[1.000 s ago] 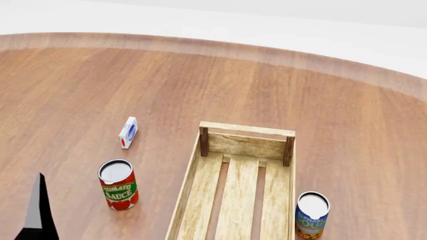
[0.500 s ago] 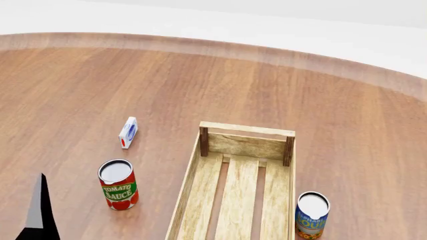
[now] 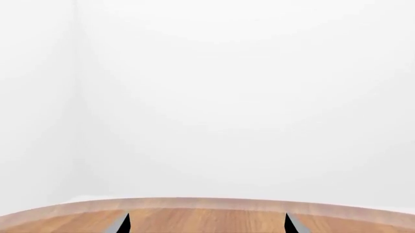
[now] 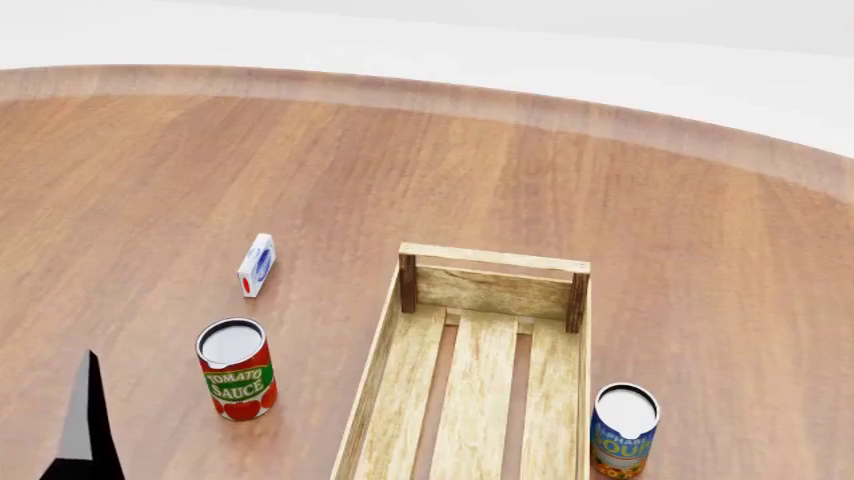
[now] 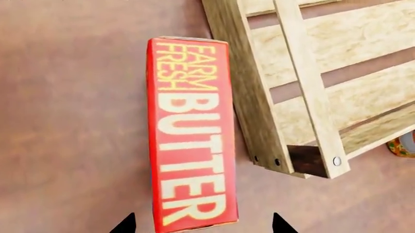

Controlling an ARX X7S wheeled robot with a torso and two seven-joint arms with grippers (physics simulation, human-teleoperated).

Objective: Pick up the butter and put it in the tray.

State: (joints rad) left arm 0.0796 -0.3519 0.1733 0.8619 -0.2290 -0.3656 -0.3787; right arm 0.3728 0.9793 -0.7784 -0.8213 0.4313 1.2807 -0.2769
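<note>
The butter [image 5: 191, 136], a red carton with yellow and white lettering, lies on the table alongside the outer wall of the tray [image 5: 250, 97], close to one of its dark corner posts. My right gripper [image 5: 202, 224] is open above the carton's near end, one fingertip on each side with a gap to both. In the head view the tray [image 4: 384, 350] is the long light-wood crate at centre; the butter and the right gripper are out of that view. My left gripper [image 3: 205, 224] is open with only bare table between its tips. One of its fingers [image 4: 87, 430] shows at the lower left.
A tomato sauce can [image 4: 236, 368] stands left of the tray, a soup can [image 4: 623, 430] right of it. A small white-blue carton [image 4: 256, 265] stands further back on the left. The round wooden table [image 4: 561, 170] ends at a curved edge before a white wall.
The left gripper's finger has slid slightly right and lower in the head view. The cans, carton and tray have not moved.
</note>
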